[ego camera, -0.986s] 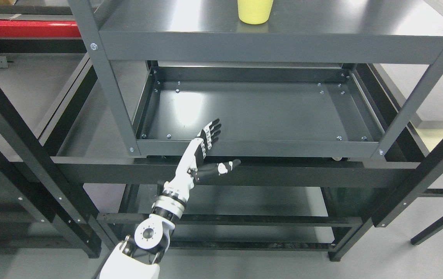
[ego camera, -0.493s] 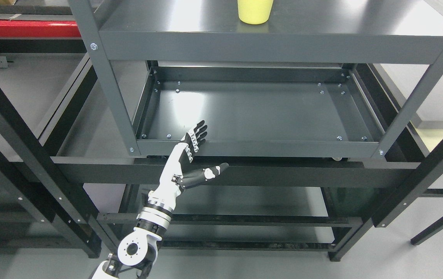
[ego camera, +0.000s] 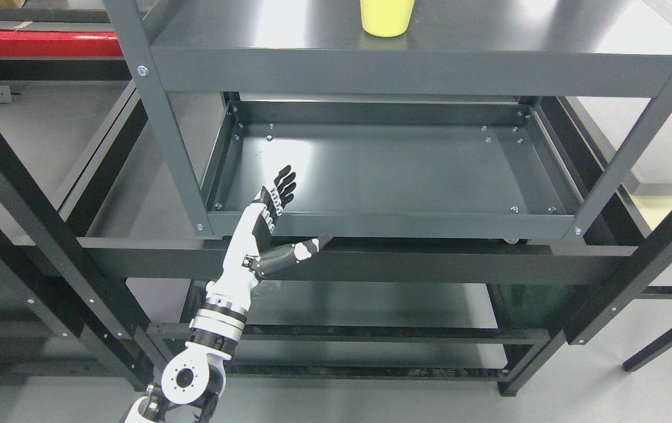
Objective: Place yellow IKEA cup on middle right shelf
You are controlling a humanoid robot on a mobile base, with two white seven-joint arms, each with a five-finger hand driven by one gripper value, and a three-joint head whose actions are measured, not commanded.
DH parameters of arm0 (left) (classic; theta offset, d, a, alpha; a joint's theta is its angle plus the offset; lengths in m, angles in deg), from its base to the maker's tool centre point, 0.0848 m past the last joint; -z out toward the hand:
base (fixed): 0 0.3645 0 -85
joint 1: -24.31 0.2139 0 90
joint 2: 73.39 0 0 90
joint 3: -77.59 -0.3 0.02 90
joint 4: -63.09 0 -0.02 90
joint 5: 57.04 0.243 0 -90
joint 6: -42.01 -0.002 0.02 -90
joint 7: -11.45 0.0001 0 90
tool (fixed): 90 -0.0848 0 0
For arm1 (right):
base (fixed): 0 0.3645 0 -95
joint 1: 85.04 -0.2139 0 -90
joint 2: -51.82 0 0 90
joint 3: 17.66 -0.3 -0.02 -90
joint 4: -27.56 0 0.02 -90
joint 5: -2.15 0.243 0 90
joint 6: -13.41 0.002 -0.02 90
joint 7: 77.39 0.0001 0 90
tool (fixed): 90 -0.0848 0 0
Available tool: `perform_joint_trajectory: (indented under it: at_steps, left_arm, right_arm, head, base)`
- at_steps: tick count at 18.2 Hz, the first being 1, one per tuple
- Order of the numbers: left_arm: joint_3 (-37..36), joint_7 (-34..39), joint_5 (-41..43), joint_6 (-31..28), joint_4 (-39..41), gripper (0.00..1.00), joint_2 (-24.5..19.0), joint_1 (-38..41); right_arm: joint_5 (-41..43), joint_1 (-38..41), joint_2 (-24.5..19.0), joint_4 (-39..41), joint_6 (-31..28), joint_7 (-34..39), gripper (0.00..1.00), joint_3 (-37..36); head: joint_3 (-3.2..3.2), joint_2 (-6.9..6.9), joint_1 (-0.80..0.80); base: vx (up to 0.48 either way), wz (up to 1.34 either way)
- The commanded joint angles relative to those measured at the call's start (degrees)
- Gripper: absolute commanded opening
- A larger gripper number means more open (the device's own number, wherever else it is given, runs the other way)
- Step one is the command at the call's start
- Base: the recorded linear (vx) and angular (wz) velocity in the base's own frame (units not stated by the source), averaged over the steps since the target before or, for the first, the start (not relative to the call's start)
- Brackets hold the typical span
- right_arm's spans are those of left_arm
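Fingers [ego camera: 280,189] on my left hand [ego camera: 262,226] are stretched out straight and spread, with the thumb [ego camera: 297,252] angled off to the right, and they hold nothing. From the head camera I see the arm rise from the lower left edge, its wrist joint [ego camera: 183,379] low in the view, and the hand reach up in front of the lower tray shelf [ego camera: 394,226]. The fingertips show above the tray's front lip near its left end, while the thumb lies across the dark crossbar [ego camera: 488,264] just below it; I cannot tell whether anything touches. The yellow cup [ego camera: 387,17] stands upright on the upper shelf [ego camera: 418,70], near its middle at the top edge of the view, cut off by the frame so only its lower part shows. It is well apart from my hand, up and to the right. My right arm is out of sight.
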Motion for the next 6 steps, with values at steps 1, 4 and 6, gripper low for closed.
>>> perform_joint_trajectory:
  at_steps: [1,4,6]
  left_arm:
    - [2.99,0.06,0.56,-0.45,3.42,0.98,-1.0,0.49]
    - [3.08,0.06,0.56,-0.71,3.42,0.98,-1.0,0.49]
    - [3.08,-0.03,0.56,-0.71,3.42,0.98,-1.0,0.49]
  right_arm:
    - [1.41,0.79,1.0,0.0,-0.03,0.04,0.99,0.97]
    - [1.41,0.79,1.0,0.0,-0.03,0.04,0.99,0.97]
    - [1.41,0.79,1.0,0.0,-0.03,0.04,0.99,0.97]
  head:
    - [0.0,0.0,0.0]
    - [0.0,0.0,0.0]
    - [0.0,0.0,0.0]
  base:
    - [0.0,0.0]
    - [0.0,0.0]
    - [0.0,0.0]
